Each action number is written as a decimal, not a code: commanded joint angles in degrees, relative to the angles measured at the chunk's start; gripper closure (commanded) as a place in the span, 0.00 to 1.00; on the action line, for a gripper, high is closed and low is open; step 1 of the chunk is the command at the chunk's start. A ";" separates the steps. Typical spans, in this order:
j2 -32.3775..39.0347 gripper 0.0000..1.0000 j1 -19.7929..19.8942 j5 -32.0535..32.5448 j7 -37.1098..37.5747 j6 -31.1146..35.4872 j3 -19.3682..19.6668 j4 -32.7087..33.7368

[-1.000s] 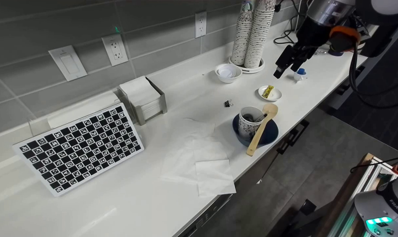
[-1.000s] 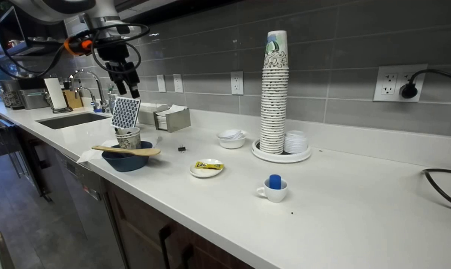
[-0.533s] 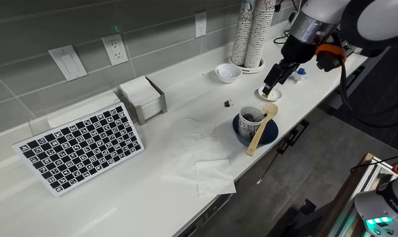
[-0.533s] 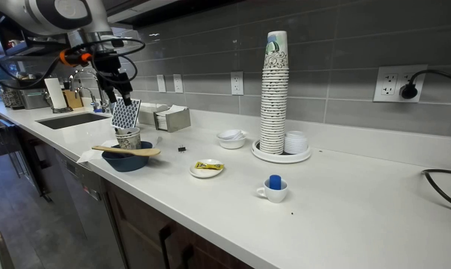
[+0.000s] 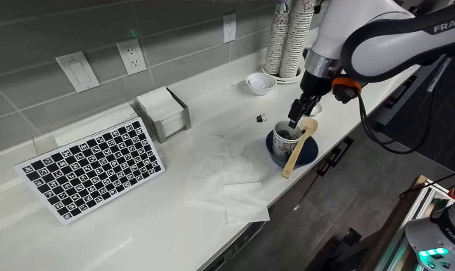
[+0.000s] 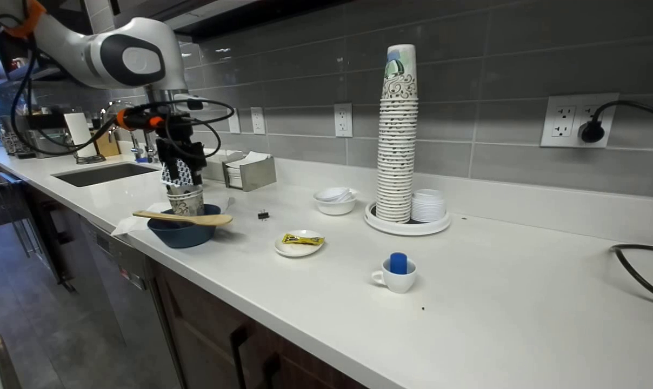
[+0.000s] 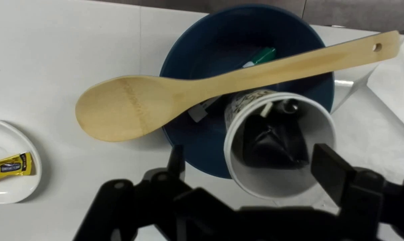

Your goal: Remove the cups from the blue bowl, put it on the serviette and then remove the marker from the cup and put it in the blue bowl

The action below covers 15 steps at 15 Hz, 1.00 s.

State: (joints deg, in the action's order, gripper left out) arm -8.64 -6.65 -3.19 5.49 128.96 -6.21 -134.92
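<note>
The cups (image 5: pixel 282 147), nested, white with dark swirls, stand tilted in the blue bowl (image 5: pixel 308 153); the cups (image 6: pixel 188 205) and bowl (image 6: pixel 180 236) show in both exterior views. In the wrist view the upper cup (image 7: pixel 279 187) holds a black item (image 7: pixel 272 144) and a dark shiny-ended piece, perhaps the marker (image 7: pixel 290 106). A green-capped marker (image 7: pixel 264 55) lies in the bowl (image 7: pixel 202 150), partly under the spoon. The serviette (image 5: pixel 220 177) lies rumpled beside the bowl. My gripper (image 7: pixel 250 152) is open and empty above the cups, its right finger over the rim; it (image 5: pixel 299 118) is apart from the bowl.
A wooden spoon (image 5: pixel 299 150) lies across the bowl. Nearby are a small plate (image 6: pixel 286 251) with a yellow packet (image 6: pixel 303 239), a binder clip (image 6: pixel 263 215), a white bowl (image 6: pixel 334 207), tall cup stacks (image 6: pixel 397 162), a white mug (image 6: pixel 399 282) and a chequered board (image 5: pixel 92 169).
My gripper has moved a short way across to above the cups and come down lower. It stays open. The bowl, cups, spoon and serviette have not moved.
</note>
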 commanded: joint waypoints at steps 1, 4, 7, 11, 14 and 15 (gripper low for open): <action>4.24 0.21 -0.04 -3.19 -4.04 -0.03 0.66 2.73; 5.92 0.46 0.09 -4.08 -4.92 -0.01 0.62 3.92; 7.34 0.69 0.40 -4.20 -4.69 0.41 0.71 4.71; 8.60 0.95 0.83 -3.96 -4.48 0.79 0.82 5.18; 7.82 1.00 0.64 -4.06 -4.69 0.34 0.74 5.06; 7.28 1.00 0.57 -3.99 -4.65 0.01 0.68 5.12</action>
State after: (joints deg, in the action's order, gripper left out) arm -0.92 -6.11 -5.52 2.34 129.37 -5.33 -130.72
